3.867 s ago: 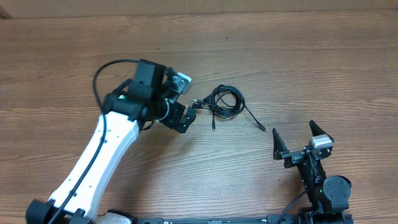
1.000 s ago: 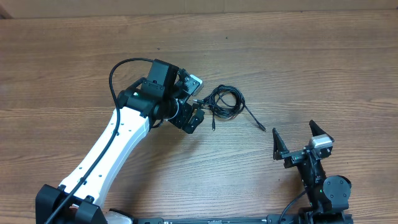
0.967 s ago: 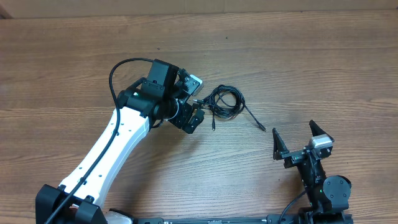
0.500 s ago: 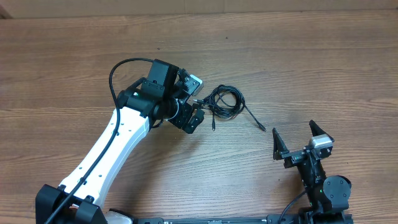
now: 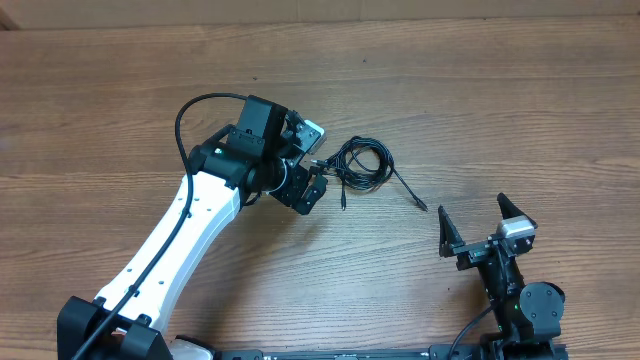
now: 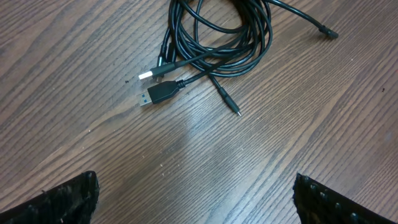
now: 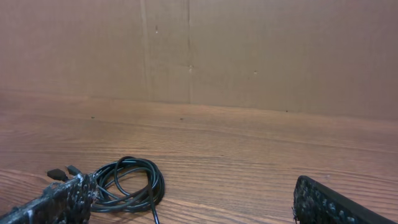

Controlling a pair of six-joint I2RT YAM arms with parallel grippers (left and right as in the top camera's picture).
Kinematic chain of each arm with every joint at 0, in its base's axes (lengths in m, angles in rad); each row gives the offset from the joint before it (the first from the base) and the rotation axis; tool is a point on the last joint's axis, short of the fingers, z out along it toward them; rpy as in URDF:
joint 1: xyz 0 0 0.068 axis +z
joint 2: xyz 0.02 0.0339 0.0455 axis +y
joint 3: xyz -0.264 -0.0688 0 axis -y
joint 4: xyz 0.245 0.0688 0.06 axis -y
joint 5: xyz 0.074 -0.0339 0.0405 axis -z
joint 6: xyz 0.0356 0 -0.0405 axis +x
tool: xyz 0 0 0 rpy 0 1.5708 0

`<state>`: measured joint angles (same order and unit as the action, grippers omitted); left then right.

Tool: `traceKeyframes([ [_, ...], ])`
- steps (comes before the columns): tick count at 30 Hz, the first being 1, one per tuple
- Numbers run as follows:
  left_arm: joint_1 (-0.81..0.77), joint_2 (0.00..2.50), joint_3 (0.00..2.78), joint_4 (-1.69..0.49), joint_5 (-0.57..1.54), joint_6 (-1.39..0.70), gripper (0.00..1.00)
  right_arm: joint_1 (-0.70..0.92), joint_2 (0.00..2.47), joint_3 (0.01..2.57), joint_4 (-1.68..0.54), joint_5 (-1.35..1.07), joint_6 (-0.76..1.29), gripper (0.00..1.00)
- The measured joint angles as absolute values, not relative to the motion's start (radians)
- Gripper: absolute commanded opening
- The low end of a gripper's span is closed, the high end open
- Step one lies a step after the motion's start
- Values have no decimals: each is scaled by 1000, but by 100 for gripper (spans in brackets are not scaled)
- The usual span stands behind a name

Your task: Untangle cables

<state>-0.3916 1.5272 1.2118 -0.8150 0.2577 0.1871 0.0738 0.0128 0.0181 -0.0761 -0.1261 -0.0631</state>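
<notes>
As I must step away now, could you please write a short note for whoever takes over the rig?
Left gripper: open, empty, poised beside the cables, facing the USB plugs.
Right gripper: open, empty, well apart from the cables.
Cables: one tangled coil on the table, with one loose end trailing toward the right arm.
Done: nothing untangled yet, no cable gripped.
To do: probably grip a plug end, draw each cable out of the coil, and lay them apart.

Coiled black cables [image 6: 217, 37] lie on the wooden table [image 6: 93, 93] beyond the wide-spread left tool [image 6: 199, 208].
</notes>
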Motion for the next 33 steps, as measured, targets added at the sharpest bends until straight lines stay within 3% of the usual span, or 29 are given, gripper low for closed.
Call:
traceKeyframes([
  [33,-391,1527,1212,-831,258,194,100,74,13,18,-76,-126,-63,100],
])
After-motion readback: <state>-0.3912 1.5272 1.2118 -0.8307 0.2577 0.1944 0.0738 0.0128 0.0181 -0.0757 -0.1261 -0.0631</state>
